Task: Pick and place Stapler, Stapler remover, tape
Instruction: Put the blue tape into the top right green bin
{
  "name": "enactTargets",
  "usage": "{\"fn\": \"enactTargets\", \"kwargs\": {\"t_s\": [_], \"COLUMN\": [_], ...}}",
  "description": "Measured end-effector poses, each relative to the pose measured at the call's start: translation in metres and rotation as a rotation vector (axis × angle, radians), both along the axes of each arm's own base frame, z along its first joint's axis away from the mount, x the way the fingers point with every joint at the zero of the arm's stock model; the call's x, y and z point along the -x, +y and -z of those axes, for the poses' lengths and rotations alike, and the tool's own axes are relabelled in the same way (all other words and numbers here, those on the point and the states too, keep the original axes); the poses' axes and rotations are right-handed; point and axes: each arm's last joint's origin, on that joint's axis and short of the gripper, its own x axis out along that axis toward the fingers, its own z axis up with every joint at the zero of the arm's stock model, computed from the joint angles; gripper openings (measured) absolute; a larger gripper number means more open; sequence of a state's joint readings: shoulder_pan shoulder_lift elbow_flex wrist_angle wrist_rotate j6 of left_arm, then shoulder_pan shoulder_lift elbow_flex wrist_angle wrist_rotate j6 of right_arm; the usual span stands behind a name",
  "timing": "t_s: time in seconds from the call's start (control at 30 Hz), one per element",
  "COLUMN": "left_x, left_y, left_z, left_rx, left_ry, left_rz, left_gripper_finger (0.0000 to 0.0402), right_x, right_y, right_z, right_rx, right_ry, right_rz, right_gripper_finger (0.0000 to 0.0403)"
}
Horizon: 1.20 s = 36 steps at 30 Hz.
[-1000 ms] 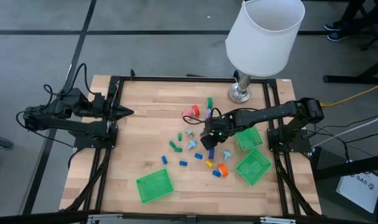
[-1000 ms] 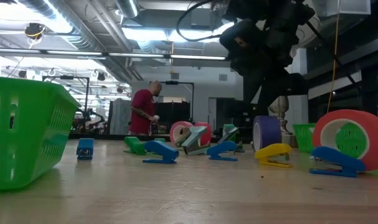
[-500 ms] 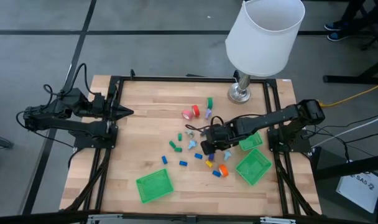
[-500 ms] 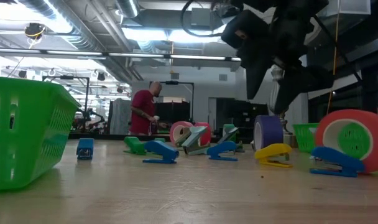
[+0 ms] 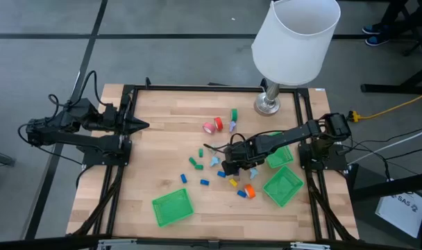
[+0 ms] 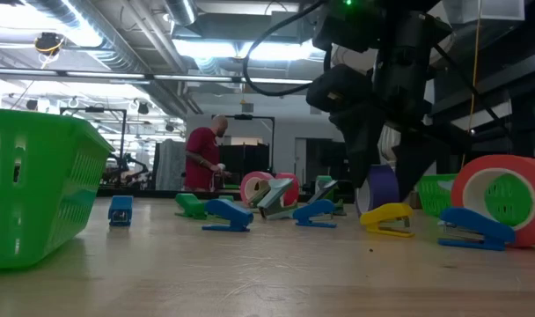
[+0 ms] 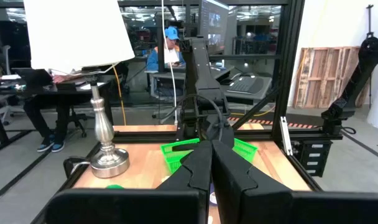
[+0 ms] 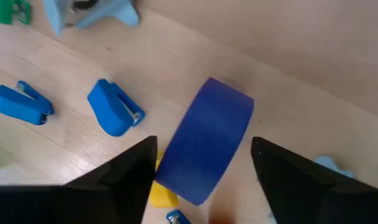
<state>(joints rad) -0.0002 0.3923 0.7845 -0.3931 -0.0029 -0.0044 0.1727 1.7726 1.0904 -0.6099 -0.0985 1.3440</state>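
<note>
Grasping step: right gripper (image 8: 204, 180), fingers spread, straddles upright blue tape roll (image 8: 205, 141) at frame centre; closing comes next.

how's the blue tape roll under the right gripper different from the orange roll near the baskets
The blue tape roll sits between the open fingers of the right gripper; the orange tape roll has no gripper near it. In the low view the blue roll is partly hidden behind the arm, while the orange one shows its face and pale core. The blue roll lies nearer the table's middle, the orange nearer the front edge. Both stand on edge on the wooden table.
</note>
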Motion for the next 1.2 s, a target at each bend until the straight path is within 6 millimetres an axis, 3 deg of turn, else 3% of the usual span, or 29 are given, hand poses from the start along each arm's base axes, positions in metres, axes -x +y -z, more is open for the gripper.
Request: {"fn": "enactTargets", "kwargs": {"t_s": [0.33,0.5,0.7,0.97,1.2], "left_x": [0.000,0.000,0.000,0.000,0.000], "left_y": [0.000,0.000,0.000,0.000,0.000], "left_z": [0.000,0.000,0.000,0.000,0.000], "left_rx": [0.000,0.000,0.000,0.000,0.000], "left_ry": [0.000,0.000,0.000,0.000,0.000], "left_rz": [0.000,0.000,0.000,0.000,0.000], "left_gripper_finger": [0.0008,0.0006,0.0008,0.0007,0.0006], "right_x": [0.012,0.027,0.056,0.102,0.123], "right_y": [-0.007,-0.011,-0.018,-0.031,-0.042], "right_z": [-0.027,-0.043,-0.083,-0.117,-0.121], "right_rx": [0.120,0.181,0.287,0.425,0.544], "right_ry": [-0.048,-0.035,-0.096,-0.075,0.080], "right_rz": [-0.062,-0.126,-0.265,-0.691,-1.079], "right_gripper_finger": [0.0099,0.0101,0.0101,0.0101,0.0115]}}
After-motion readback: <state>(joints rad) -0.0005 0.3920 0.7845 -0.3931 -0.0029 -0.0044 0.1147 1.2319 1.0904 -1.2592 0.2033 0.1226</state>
